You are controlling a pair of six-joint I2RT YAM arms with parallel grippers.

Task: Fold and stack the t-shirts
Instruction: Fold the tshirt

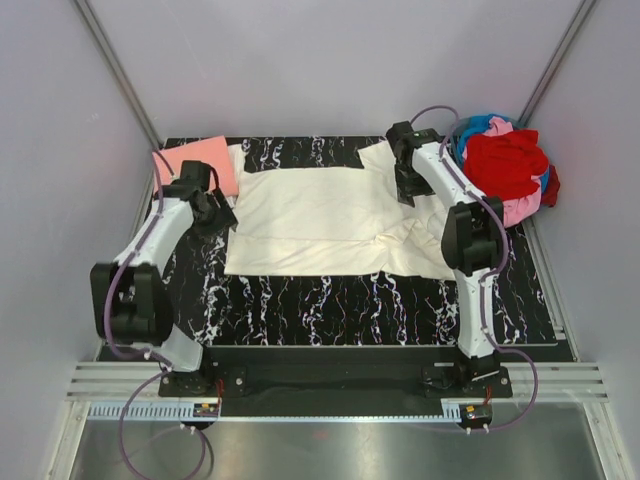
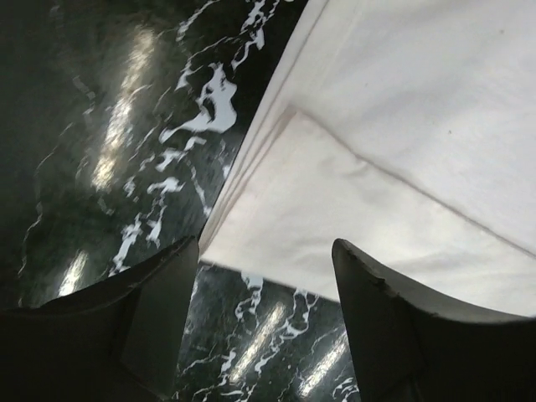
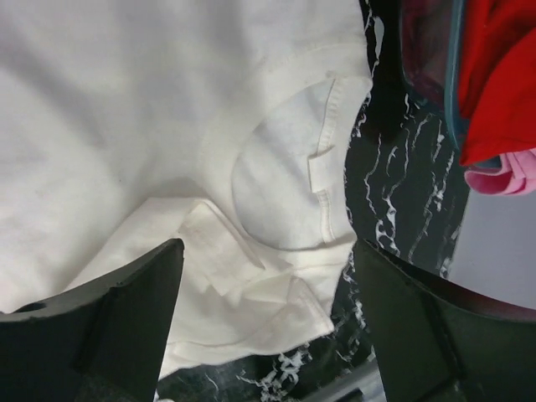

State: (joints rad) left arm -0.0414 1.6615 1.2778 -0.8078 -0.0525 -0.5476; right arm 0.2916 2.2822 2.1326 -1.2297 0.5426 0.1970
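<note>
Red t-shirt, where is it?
In the top view, the red cloth t-shirt lies atop the heap of pink and blue shirts at the far right corner of the table.

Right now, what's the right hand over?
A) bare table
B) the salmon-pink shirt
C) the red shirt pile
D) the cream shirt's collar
D: in the right wrist view the open right hand frames the cream shirt at its collar, while the red shirt sits off to the side.
</note>
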